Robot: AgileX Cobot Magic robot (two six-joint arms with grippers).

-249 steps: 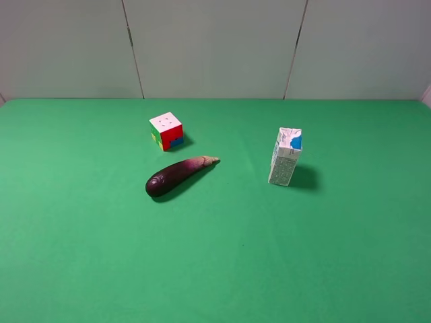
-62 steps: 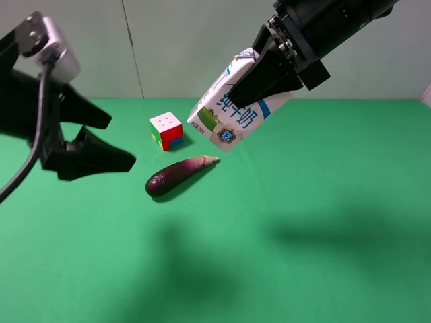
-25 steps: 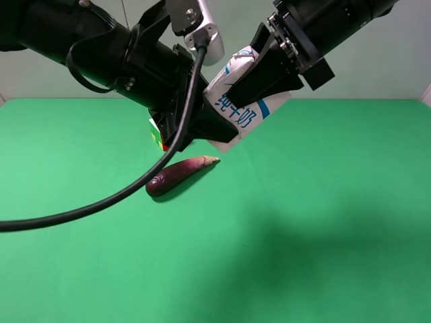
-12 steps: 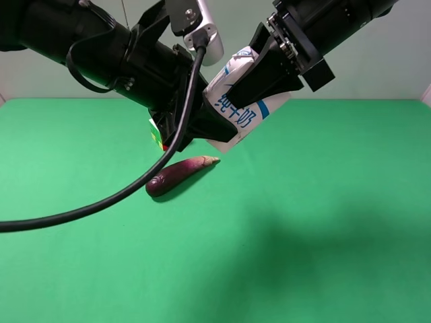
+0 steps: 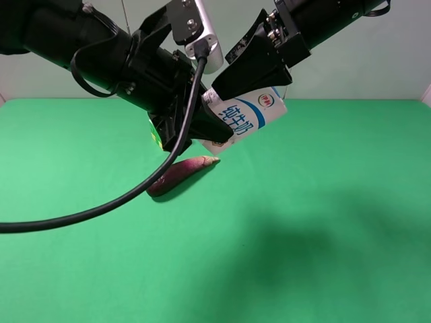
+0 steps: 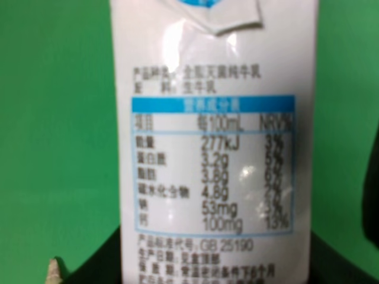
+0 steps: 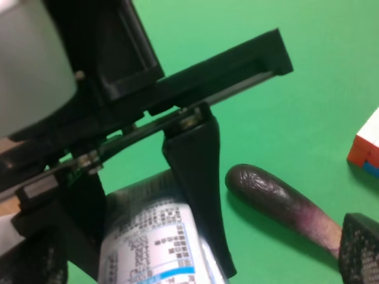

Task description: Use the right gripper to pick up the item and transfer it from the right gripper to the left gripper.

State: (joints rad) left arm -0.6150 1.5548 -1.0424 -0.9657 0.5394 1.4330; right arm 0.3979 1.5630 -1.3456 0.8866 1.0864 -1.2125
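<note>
The white drink carton point(image 5: 248, 113) with blue print hangs tilted in the air above the green table. My left gripper point(image 5: 210, 129), with the white-grey module at its wrist, is shut on the carton's lower end. In the left wrist view the carton point(image 6: 213, 148) fills the frame between the black fingers point(image 6: 95, 269). My right gripper point(image 5: 254, 70) is just above the carton's upper end with its jaws spread. In the right wrist view its textured pads point(image 7: 360, 248) stand wide apart on either side of the carton point(image 7: 148, 245).
A dark purple eggplant point(image 5: 178, 173) lies on the green table point(image 5: 323, 222) under the grippers and shows in the right wrist view point(image 7: 284, 201). The colourful cube point(image 7: 367, 145) stands behind it, almost hidden by the left arm in the exterior view.
The right gripper has opened and drawn up off the carton. The carton has tipped flatter and now rests in the left gripper alone.
</note>
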